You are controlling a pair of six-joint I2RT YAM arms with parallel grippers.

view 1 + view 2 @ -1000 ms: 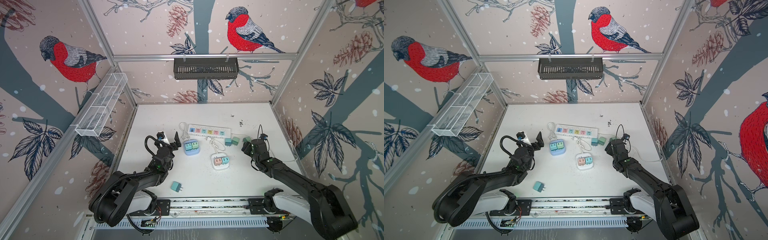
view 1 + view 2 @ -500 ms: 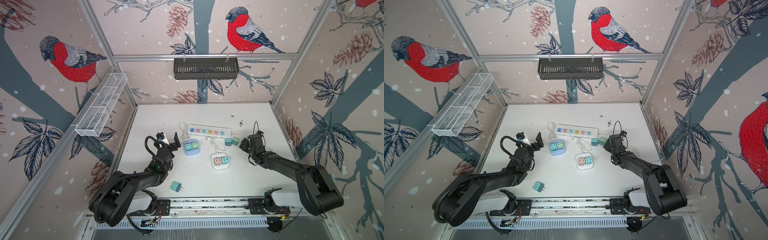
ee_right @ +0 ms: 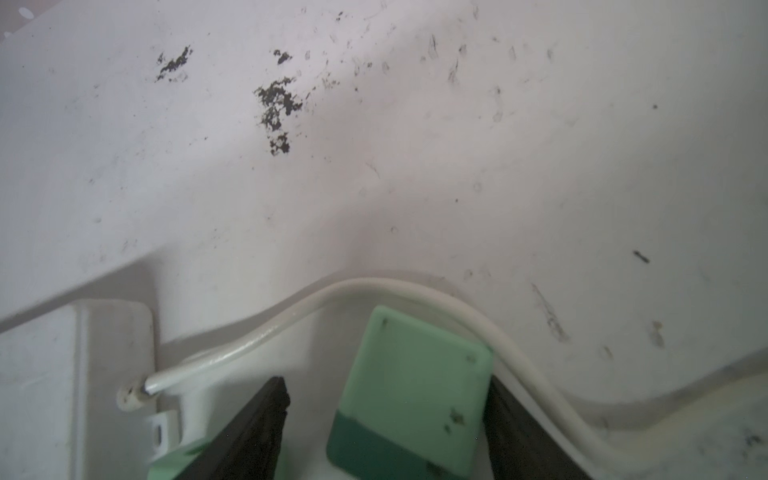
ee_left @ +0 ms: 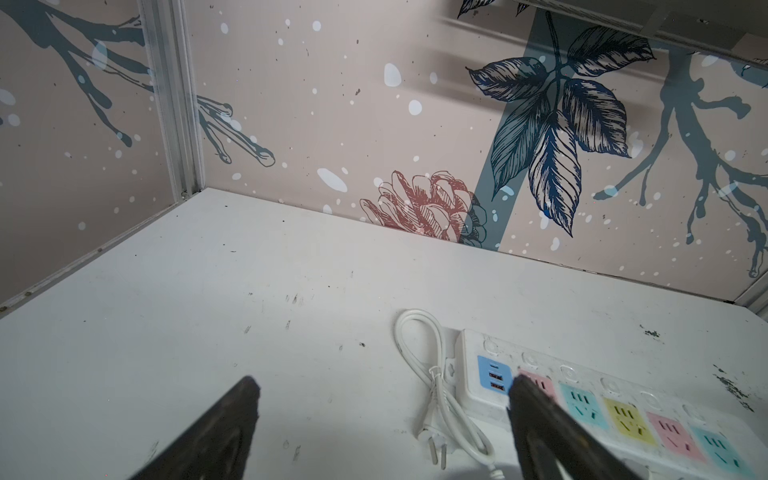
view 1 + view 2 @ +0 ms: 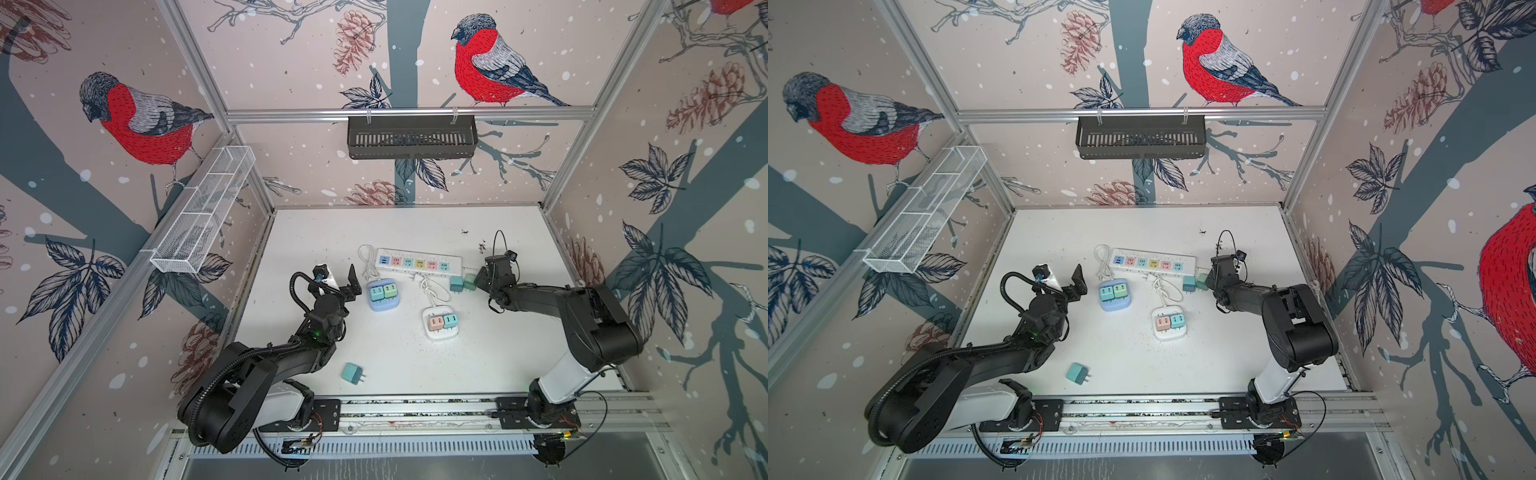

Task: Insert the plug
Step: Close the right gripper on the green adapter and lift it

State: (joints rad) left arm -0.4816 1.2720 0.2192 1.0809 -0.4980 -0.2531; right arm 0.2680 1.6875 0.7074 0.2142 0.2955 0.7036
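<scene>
Straddling green plug (image 3: 415, 374), right end effector (image 3: 386, 384), seemingly part-open.

Soft even light, faint shadows, right wrist view blurred close up

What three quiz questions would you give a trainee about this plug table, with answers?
1. True or false: the left gripper holds a plug.
2. Which thing do the right gripper's open jaws straddle? A, the light green square plug beside the white power strip; B, the loose teal plug near the front rail; C, the white cable loop.
3. How many plugs sit in the white square socket block?
Key: 1 false, open and empty. 2 A. 3 two.
</scene>
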